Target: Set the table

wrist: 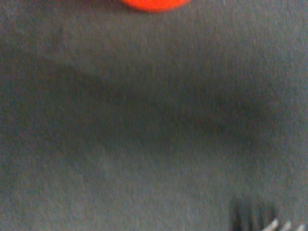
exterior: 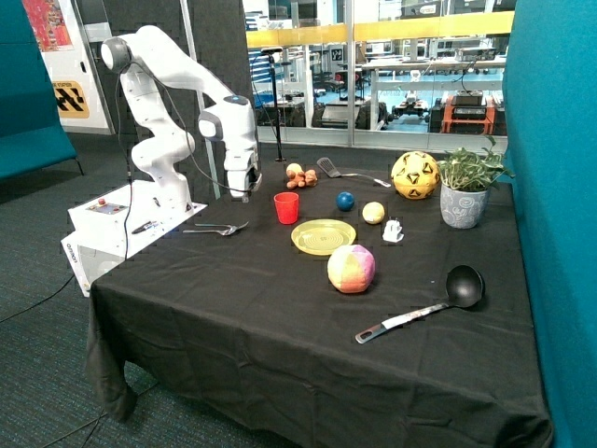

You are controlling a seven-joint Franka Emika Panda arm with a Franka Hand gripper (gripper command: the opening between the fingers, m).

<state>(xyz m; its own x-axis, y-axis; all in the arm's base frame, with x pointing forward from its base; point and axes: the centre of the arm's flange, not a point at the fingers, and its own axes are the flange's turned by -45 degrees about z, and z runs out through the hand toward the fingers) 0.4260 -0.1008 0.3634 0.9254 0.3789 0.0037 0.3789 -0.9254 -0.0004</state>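
A yellow plate (exterior: pixel 324 236) lies on the black tablecloth (exterior: pixel 280 317) near the middle. A red cup (exterior: pixel 286 207) stands upright just behind it. A fork and a spoon (exterior: pixel 219 228) lie side by side near the table edge next to the robot base. My gripper (exterior: pixel 244 193) hangs just above the cloth, between the cutlery and the red cup, and nothing shows in it. The wrist view shows bare cloth, the cup's rim (wrist: pixel 154 4) at one edge and the fork's tines (wrist: pixel 285 225) at the opposite corner.
A black ladle (exterior: pixel 438 303) lies toward the front right. A pink-yellow ball (exterior: pixel 351 269), a blue ball (exterior: pixel 346 201), a small yellow ball (exterior: pixel 373 213), a small white object (exterior: pixel 393 231), a spatula (exterior: pixel 350 173), a soccer ball (exterior: pixel 415 175) and a potted plant (exterior: pixel 466 187) surround the plate.
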